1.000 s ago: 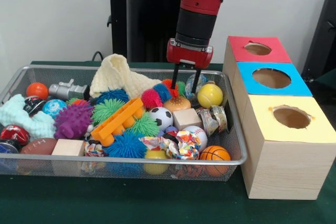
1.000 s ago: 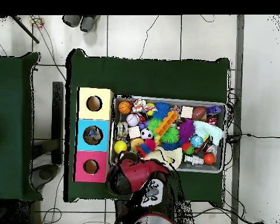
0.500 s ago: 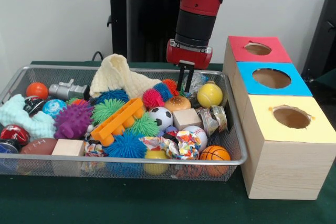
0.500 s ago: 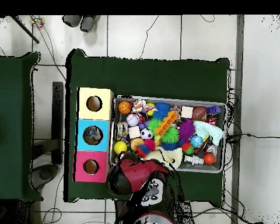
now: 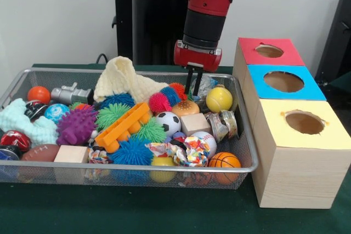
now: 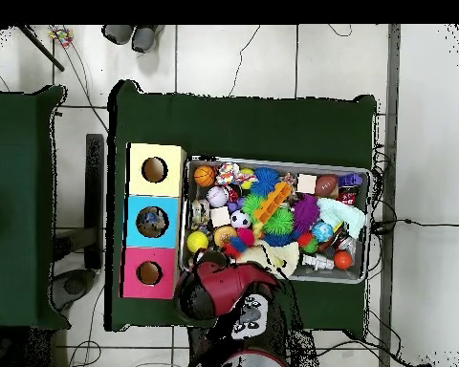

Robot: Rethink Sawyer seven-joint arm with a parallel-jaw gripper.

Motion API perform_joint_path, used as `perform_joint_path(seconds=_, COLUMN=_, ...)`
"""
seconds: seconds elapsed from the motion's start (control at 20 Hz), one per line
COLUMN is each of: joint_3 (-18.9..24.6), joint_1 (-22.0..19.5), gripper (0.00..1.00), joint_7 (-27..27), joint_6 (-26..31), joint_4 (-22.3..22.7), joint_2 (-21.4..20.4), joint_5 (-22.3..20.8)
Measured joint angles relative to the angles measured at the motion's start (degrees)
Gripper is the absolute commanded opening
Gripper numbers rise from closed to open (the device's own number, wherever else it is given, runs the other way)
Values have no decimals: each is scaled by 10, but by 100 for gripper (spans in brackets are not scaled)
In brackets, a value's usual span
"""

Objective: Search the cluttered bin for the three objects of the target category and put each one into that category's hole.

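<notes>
A wire bin (image 5: 244, 152) holds a heap of toys: a yellow ball (image 5: 219, 100), a soccer ball (image 5: 168, 121), a basketball (image 5: 224, 161), a burger toy (image 5: 185, 108), spiky balls, wooden blocks and a cream cloth (image 5: 123, 78). My gripper (image 5: 193, 92) hangs over the bin's back right part, just behind the burger toy and beside a red spiky ball (image 5: 177, 88). Its fingers (image 5: 190, 83) are nearly shut, and I see nothing between them. In the overhead view the red arm (image 6: 224, 287) covers the gripper. To the right stand the red (image 5: 269, 51), blue (image 5: 283, 81) and yellow (image 5: 304, 122) holed boxes.
The three boxes (image 6: 154, 222) line the bin's side in the overhead view; something lies inside the blue box's hole. An orange toy (image 5: 122, 127), a purple spiky ball (image 5: 75, 126) and a grey toy (image 5: 70, 95) fill the bin's left half. Green cloth (image 5: 137, 212) covers the table.
One second ago the fingers stood apart over the toys. They have come close together and stayed so; the arm has barely shifted.
</notes>
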Motion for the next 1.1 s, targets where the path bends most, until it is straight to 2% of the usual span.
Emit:
perform_joint_path(seconds=0.25, joint_3=11, joint_1=-14, gripper=0, joint_7=0, joint_6=0, joint_4=21, joint_2=-28, joint_5=0)
perform_joint_path(seconds=0.45, joint_3=31, joint_1=-33, gripper=0, joint_7=0, joint_6=11, joint_4=51, joint_2=-77, joint_5=2)
perform_joint_path(seconds=0.6, joint_3=51, joint_1=-52, gripper=0, joint_7=0, joint_6=49, joint_4=78, joint_2=-133, joint_5=16)
perform_joint_path(seconds=0.75, joint_3=63, joint_1=-62, gripper=0, joint_7=0, joint_6=83, joint_4=90, joint_2=-166, joint_5=28)
perform_joint_path(seconds=0.9, joint_3=67, joint_1=-63, gripper=0, joint_7=0, joint_6=102, joint_4=95, joint_2=-185, joint_5=35)
perform_joint_path(seconds=1.1, joint_3=68, joint_1=-59, gripper=0, joint_7=0, joint_6=103, joint_4=96, joint_2=-187, joint_5=35)
